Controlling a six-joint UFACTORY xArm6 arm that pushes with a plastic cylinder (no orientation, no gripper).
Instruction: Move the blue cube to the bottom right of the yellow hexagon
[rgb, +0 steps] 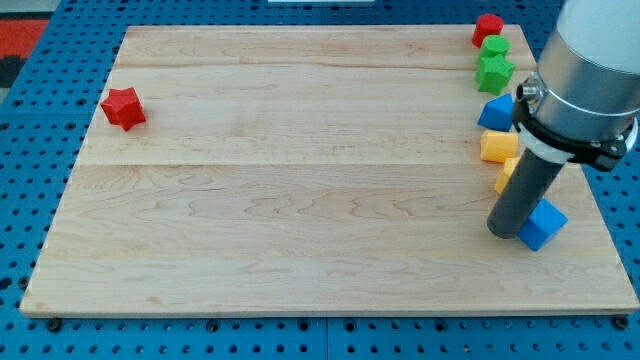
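Note:
The blue cube (545, 224) sits near the view's right edge of the wooden board (300, 200), low down. My tip (505, 234) rests on the board, touching the cube's left side. A yellow box-like block (497, 147) lies above it. A second yellow hexagon-like block (506, 176), partly hidden behind the rod, lies between the two. The blue cube is below and slightly right of both yellow blocks.
A column of blocks runs down the right side: a red block (488, 28), a green block (494, 47), a green star-like block (493, 73) and a blue wedge-like block (496, 112). A red star (123, 108) lies at the far left.

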